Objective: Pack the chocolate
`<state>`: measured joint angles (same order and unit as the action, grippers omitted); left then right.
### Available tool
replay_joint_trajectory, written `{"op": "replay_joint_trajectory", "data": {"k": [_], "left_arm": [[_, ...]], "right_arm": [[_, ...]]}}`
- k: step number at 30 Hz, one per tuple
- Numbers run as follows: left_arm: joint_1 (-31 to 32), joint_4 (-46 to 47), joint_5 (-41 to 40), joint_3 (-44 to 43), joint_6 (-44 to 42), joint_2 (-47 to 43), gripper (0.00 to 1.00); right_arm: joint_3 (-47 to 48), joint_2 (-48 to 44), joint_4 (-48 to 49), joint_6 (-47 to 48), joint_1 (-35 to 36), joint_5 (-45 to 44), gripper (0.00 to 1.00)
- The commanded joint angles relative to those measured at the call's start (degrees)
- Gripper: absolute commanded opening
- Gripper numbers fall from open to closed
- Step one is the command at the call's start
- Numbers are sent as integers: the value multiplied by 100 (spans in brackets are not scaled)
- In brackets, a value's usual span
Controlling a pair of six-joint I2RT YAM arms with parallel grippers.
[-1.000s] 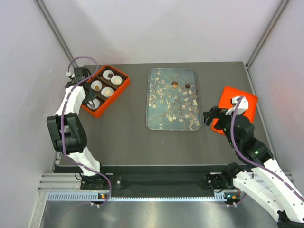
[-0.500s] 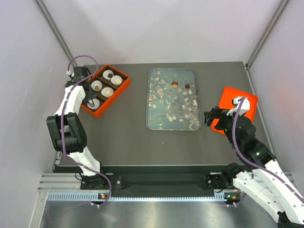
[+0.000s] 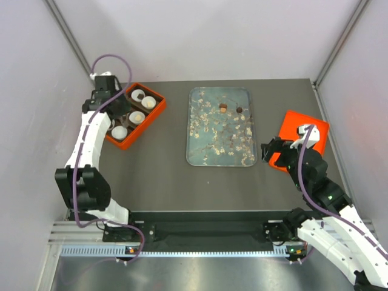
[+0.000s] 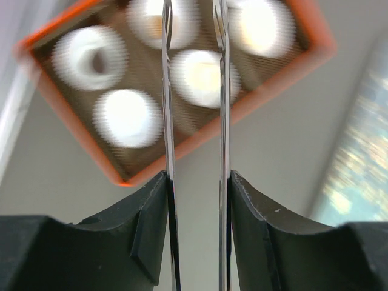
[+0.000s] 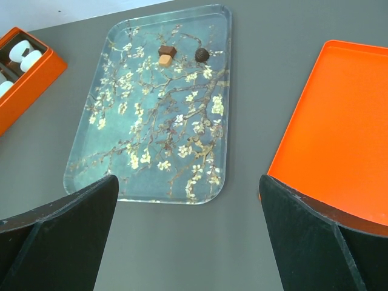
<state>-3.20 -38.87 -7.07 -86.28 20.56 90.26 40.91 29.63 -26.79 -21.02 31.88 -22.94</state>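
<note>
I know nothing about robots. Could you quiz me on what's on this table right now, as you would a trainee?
1. Multiple choice: where do the loose chocolates lie? A) in a glass bowl B) on the blossom-print tray C) on a wooden shelf
2. True or false: the right gripper grips a chocolate.
3. Short answer: what does the left gripper hang over?

Key: 1 B. 2 False: its jaws stand wide open and empty. 3 The orange box of white paper cups.
</note>
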Motion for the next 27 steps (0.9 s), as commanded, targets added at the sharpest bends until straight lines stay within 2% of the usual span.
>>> {"op": "replay_joint_trajectory", "data": {"k": [1, 7, 13, 18, 27], "left_arm": [[1037, 310, 592, -257, -227, -448, 47], [2400, 643, 548, -310, -219, -194, 47], [3403, 1259, 330, -450, -490, 394, 47], [3800, 1593, -40, -749, -904, 1054, 47], [3915, 1742, 144, -1742, -887, 2461, 48]], "right_arm": [[251, -18, 7, -60, 64, -79, 100], [330, -1, -72, -87, 73, -62, 100], [409, 140, -108, -131, 73, -53, 100], [392, 131, -116, -122, 73, -79, 100], [471, 184, -152, -78, 73, -123, 100]]}}
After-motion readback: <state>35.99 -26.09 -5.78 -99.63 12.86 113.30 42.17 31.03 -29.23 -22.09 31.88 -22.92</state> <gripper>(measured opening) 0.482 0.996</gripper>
